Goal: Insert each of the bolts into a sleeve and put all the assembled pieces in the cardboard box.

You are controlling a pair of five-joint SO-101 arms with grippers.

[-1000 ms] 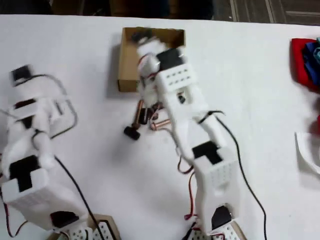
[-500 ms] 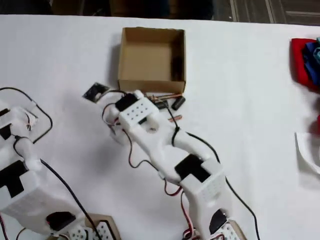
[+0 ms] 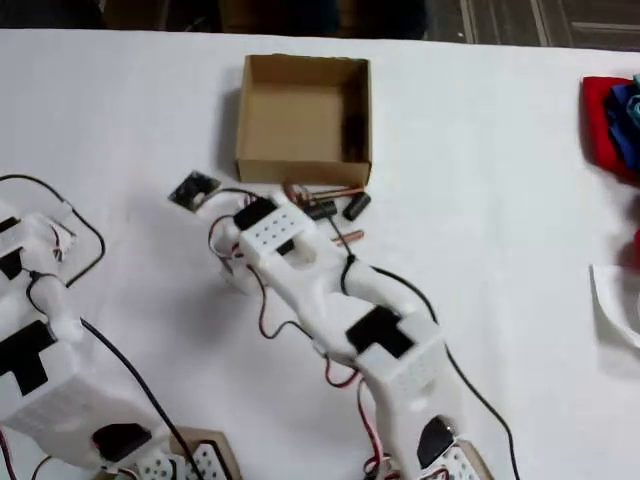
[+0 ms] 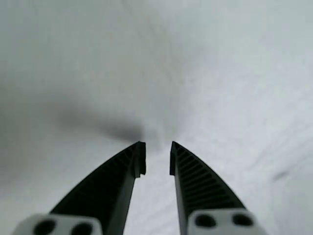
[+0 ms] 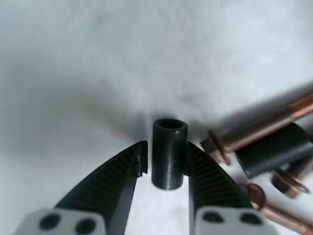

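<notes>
- Right arm: a second ago it was stretched out over the box. Half a second ago it had pulled back to the counter in front of the box. Since then it has only nudged a touch away from the box.
- The box is now uncovered. I see no assembled piece inside, just shadow along one wall.
- Loose parts: the bolts and a second sleeve lie just beside the box's front wall. A second ago the heap sat farther out from the box, so it has been shifted.
- Right fingers: part open, straddling a black sleeve that stands upright on the counter. One finger looks to be touching it and there is a thin gap at the other, so I read it as not clamped yet. The bolts are near it but apart from it.
- Left arm: it has dropped back toward the left edge compared with a second ago, well apart from the parts.
- Left fingers: slightly apart, holding nothing, bare counter under them.
- My read: nothing is delivered yet, and the step in hand is picking up this sleeve.
- Next move: close squarely on the sleeve. It is upright and round, so it will likely tip or roll if one finger pushes first.
- After that it has to be mated with a bolt. If the bolt needs holding, the left arm would have to come across.
</notes>
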